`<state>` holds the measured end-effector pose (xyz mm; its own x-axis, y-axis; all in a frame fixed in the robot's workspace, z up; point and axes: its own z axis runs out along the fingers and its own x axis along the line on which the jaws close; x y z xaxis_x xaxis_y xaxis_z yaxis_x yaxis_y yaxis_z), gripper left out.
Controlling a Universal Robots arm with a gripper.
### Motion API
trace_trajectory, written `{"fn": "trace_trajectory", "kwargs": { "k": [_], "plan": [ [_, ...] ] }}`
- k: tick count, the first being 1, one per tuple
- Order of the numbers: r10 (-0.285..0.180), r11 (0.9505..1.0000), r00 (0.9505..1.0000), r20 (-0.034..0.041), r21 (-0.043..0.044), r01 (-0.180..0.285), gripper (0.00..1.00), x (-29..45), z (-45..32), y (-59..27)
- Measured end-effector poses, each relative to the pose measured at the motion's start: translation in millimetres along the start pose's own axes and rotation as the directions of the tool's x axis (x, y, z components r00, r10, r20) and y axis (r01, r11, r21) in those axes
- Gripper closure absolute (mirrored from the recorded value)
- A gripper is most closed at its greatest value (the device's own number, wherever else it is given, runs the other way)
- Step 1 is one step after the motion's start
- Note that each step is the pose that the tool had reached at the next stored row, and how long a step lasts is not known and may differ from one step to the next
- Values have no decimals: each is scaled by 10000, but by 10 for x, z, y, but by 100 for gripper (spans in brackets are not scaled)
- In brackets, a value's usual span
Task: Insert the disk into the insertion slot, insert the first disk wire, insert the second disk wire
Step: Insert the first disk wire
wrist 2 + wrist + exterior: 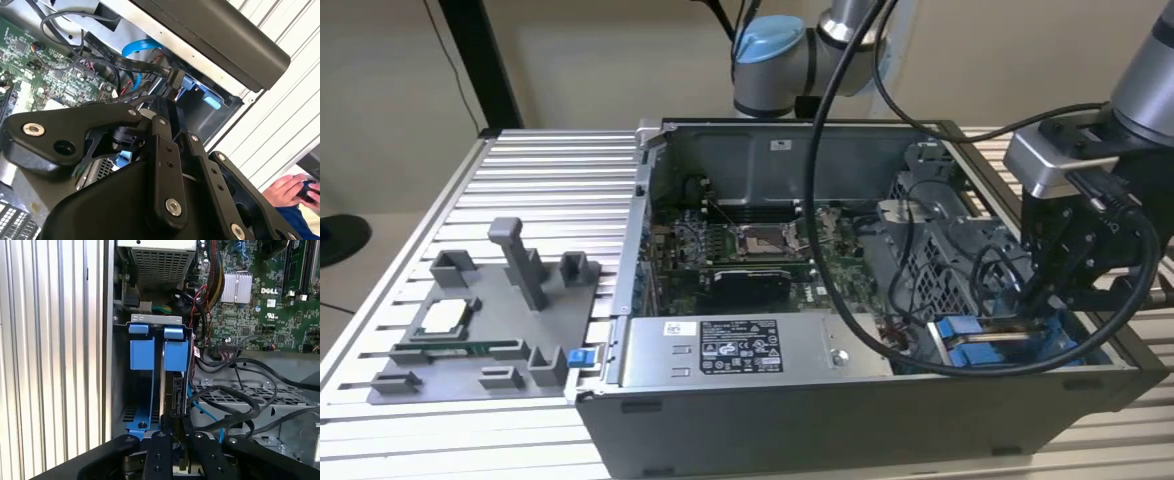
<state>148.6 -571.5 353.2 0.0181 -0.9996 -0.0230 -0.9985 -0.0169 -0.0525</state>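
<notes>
Second wrist view: your gripper [171, 94] pinches the disk wire [176, 78] by its plug; if it meets the disk [177, 390] tilted, it could jam.

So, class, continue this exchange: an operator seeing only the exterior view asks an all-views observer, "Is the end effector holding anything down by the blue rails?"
Observer: Yes. In the second wrist view the end effector is shut on a black connector.
Operator: Is the disk in?
Observer: In the first wrist view the disk, seen end-on, sits in the insertion slot.
Operator: Anyone nearby?
Observer: A person's hand is by the slatted table's edge in the second wrist view.
</notes>
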Motion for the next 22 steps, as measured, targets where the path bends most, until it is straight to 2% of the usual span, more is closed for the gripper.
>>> {"fn": "trace_trajectory", "kwargs": {
  "k": [6,15,22],
  "plan": [
    [0,10000,10000,0,0,0,100,-4,16,-14],
    [-11,10000,10000,0,0,11,100,-59,76,-29],
    [-5,10000,10000,0,0,5,100,-65,98,13]
  ]
}}
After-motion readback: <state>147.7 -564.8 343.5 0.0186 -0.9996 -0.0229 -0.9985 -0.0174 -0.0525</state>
